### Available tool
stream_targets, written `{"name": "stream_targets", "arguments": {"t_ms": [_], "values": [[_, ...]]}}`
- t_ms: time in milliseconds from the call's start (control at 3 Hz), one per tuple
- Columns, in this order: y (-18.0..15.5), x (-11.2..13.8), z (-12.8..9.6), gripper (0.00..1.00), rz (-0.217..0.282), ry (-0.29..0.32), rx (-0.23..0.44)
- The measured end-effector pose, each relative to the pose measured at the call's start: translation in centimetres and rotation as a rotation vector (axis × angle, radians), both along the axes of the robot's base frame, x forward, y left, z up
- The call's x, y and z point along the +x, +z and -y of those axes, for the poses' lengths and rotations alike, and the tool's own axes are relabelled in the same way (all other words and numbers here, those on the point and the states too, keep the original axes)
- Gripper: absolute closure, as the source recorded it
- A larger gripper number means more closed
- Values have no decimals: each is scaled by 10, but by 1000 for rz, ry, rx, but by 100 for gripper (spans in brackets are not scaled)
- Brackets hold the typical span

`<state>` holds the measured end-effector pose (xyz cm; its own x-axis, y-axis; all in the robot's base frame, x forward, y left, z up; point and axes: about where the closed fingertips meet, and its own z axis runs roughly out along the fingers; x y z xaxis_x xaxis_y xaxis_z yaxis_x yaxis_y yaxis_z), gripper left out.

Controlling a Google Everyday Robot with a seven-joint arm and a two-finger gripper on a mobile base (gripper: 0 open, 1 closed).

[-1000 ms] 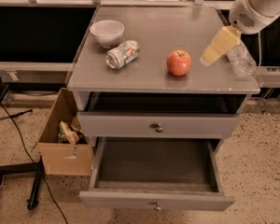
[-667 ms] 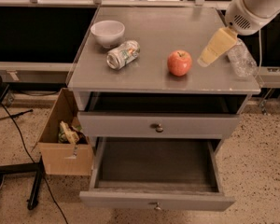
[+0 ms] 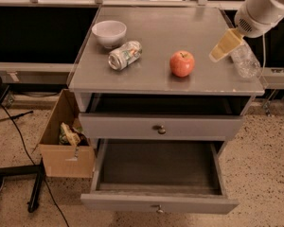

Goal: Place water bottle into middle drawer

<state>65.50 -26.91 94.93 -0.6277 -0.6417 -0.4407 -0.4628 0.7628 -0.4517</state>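
**Gripper at bottle, drawer open**

Grey metal cabinet top (image 3: 161, 22). Below it, the wide grey middle drawer (image 3: 156, 167) is pulled out, showing a dark floor. The yellow-tipped gripper (image 3: 220, 51) hangs over the top's right edge, just beside the small clear plastic water bottle (image 3: 246, 60). Cannot tell its grip. Round white bowl (image 3: 109, 33), dented silver-green can (image 3: 125, 55) and red apple (image 3: 182, 63) are on top.
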Motion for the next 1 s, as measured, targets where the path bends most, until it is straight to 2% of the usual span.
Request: {"name": "stream_targets", "arguments": {"t_ms": [333, 667, 1000], "values": [[-15, 26, 35, 0, 24, -164, 39], [-30, 44, 63, 0, 23, -292, 101], [-42, 55, 78, 0, 9, -368, 156]]}}
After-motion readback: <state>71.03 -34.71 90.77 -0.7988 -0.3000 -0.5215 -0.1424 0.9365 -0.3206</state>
